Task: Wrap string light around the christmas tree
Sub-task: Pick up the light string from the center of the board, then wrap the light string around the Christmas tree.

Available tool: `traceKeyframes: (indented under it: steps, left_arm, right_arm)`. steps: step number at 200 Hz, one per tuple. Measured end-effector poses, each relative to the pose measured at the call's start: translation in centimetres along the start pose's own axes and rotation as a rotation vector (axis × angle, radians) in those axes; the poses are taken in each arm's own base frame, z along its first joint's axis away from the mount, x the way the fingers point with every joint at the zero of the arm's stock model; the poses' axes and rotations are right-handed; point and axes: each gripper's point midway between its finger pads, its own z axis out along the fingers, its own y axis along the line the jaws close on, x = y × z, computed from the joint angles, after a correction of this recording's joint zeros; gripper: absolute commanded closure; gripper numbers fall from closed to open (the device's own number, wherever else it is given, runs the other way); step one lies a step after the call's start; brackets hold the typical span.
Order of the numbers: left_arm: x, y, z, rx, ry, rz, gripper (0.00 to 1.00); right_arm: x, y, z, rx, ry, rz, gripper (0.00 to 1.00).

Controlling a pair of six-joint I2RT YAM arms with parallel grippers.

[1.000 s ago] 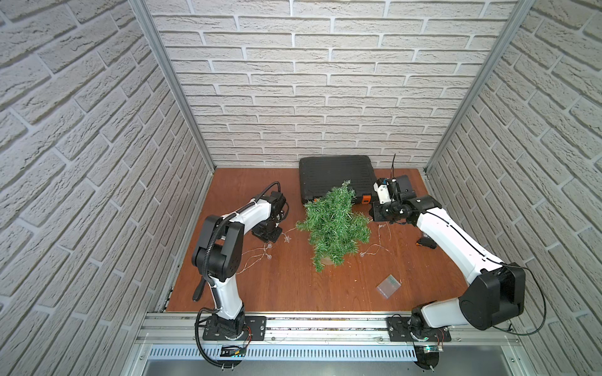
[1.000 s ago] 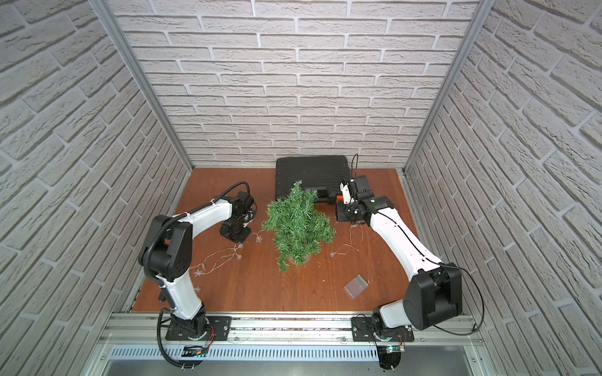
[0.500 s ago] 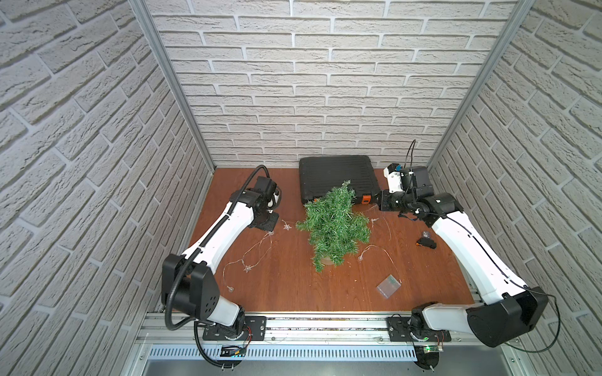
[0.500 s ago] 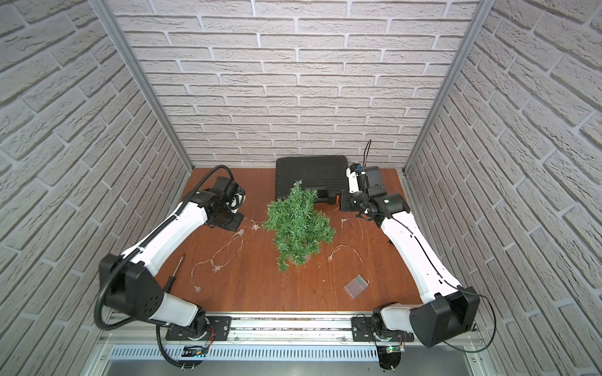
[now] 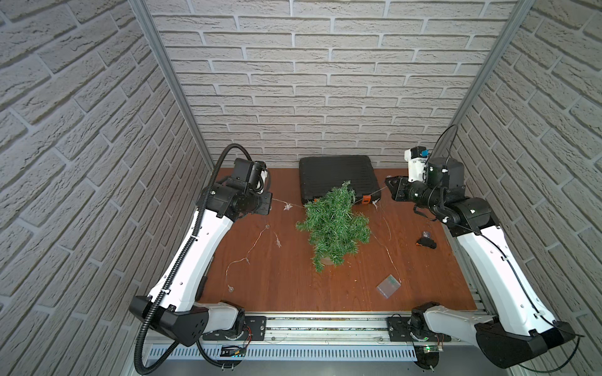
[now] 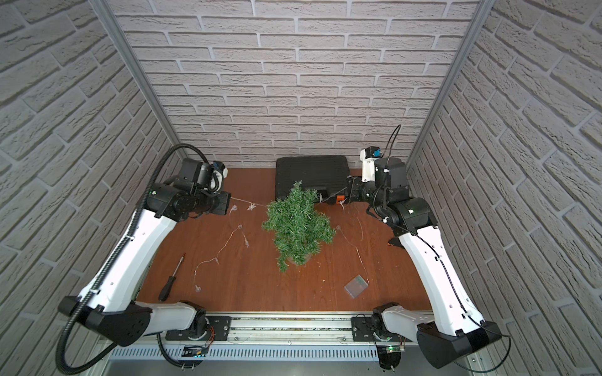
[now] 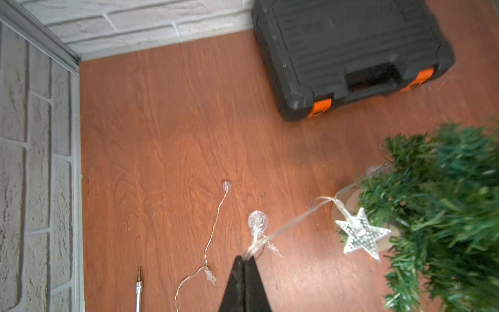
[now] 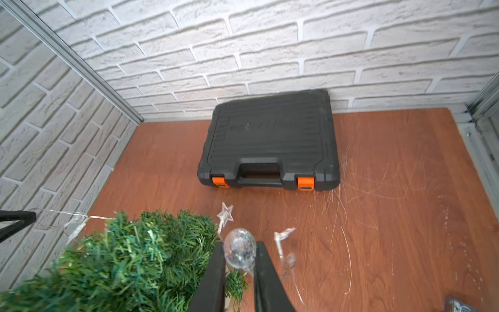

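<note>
String light (image 7: 361, 235), clear stars, crossing christmas tree (image 5: 332, 224); left end effector (image 7: 244, 258), right end effector (image 8: 239, 245) grip it.

No text, label or number can be read anywhere. The black tool case (image 8: 270, 140) carries a raised line of lettering across its lid, between the handle recess and the back edge, too blurred to make out. A small printed card (image 8: 459, 306), well apart from the case, is likewise illegible.

Both top views high, looking down – wrist views near, sharing black case (image 8: 270, 135)
</note>
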Motion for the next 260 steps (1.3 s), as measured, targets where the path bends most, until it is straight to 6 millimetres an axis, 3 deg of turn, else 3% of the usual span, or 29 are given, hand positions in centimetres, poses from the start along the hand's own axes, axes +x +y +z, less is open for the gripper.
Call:
traceKeyframes:
  steps: [37, 72, 98, 133, 166, 209, 260]
  left_arm:
    - [-3.7, 0.9, -2.7, -0.01, -0.086, -0.11, 1.0]
    - [-5.0, 0.9, -2.9, 0.003, -0.095, -0.173, 1.0]
    - [-4.6, 0.6, -1.4, 0.008, -0.046, -0.207, 1.0]
    - [-4.0, 0.4, 1.8, -0.007, 0.03, -0.256, 1.0]
    - [-3.9, 0.6, 4.8, -0.035, 0.085, -0.278, 1.0]
    - [-3.7, 1.7, 7.6, -0.072, 0.133, -0.312, 1.0]
    - [-4.4, 1.9, 9.5, -0.083, 0.138, -0.329, 1.0]
  right_arm:
    - [-2.3, 0.5, -1.5, 0.0, -0.068, -0.002, 0.83]
    - [-4.1, 0.9, -2.4, -0.006, -0.125, -0.005, 0.83]
    - [-3.8, 0.7, -1.3, -0.001, -0.114, 0.003, 0.83]
    - [-1.5, -0.5, 2.4, 0.034, -0.03, 0.021, 0.83]
    - [-0.6, -1.2, 5.2, 0.058, 0.014, 0.028, 0.84]
    - [-0.7, -1.5, 7.1, 0.068, 0.013, 0.04, 0.84]
    - [-0.8, -1.6, 8.5, 0.069, 0.006, 0.05, 0.84]
